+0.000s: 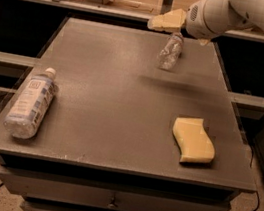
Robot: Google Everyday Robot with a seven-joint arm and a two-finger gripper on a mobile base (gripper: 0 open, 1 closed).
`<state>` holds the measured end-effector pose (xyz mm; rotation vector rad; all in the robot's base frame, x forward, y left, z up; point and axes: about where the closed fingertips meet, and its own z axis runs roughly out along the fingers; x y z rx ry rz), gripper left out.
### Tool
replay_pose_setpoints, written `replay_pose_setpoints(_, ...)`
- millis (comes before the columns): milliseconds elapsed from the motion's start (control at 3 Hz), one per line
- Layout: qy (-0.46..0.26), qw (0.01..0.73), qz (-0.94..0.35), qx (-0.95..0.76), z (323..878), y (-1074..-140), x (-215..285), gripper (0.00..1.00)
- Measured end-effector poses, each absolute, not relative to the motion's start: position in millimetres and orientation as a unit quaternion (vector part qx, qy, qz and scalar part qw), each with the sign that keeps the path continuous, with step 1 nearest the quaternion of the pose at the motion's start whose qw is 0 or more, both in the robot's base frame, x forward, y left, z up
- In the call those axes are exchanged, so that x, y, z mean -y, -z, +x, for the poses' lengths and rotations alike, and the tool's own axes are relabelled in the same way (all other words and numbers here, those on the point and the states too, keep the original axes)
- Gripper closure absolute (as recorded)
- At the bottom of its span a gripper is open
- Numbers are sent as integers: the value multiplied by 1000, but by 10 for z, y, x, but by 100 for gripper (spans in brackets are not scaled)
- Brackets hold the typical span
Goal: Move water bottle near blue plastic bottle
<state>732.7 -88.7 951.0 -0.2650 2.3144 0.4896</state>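
Observation:
The water bottle (170, 52), small, clear and wrinkly, is on the far part of the grey table (112, 104), tilted with its cap end pointing away. My gripper (177, 32) is right above its top end, with one cream finger (167, 20) pointing left. The gripper looks open and is not carrying the bottle. The blue plastic bottle (30, 102), with a white cap and a white-and-blue label, lies on its side at the table's near left edge, far from the water bottle.
A yellow sponge (193, 140) lies at the table's near right. My white arm (249, 19) comes in from the upper right. Shelving and a rail (103, 8) run behind the table. Drawers (110, 197) sit below its front edge.

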Motion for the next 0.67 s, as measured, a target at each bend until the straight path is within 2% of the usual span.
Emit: replay_pose_setpoints(667, -169, 351, -88, -917, 7873, -9189, 883, 0)
